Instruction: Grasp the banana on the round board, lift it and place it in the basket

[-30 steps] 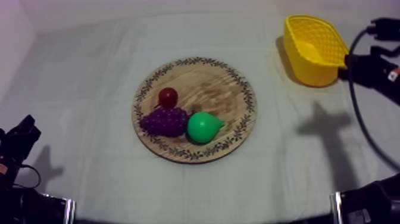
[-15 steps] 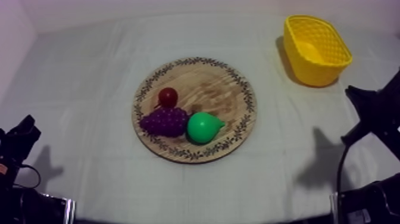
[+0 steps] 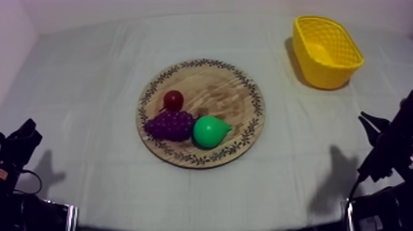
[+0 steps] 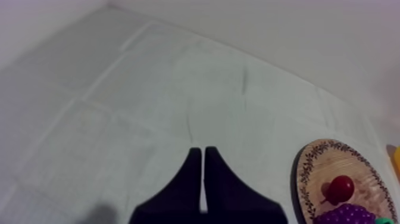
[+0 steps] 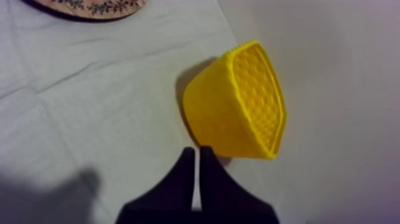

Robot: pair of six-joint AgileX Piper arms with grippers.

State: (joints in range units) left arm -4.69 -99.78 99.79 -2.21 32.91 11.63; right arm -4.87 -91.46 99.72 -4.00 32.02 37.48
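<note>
While the board (image 3: 228, 92) lies central, basket (image 3: 324, 72) stands apart.

1. A small red fruit (image 3: 174, 99) lies well ahead of the left gripper (image 4: 199, 150) and off to its right, far from the right gripper (image 3: 378, 126).
2. A purple bunch of grapes (image 3: 169, 125) sits just beside the red fruit, on the side nearer both grippers.
3. A green pear (image 3: 210, 131) rests against the grapes on the right gripper's side, its narrow end pointing that way.
4. A grey-white cloth (image 3: 92, 80), creased in a grid of folds, spreads beneath both grippers.
</note>
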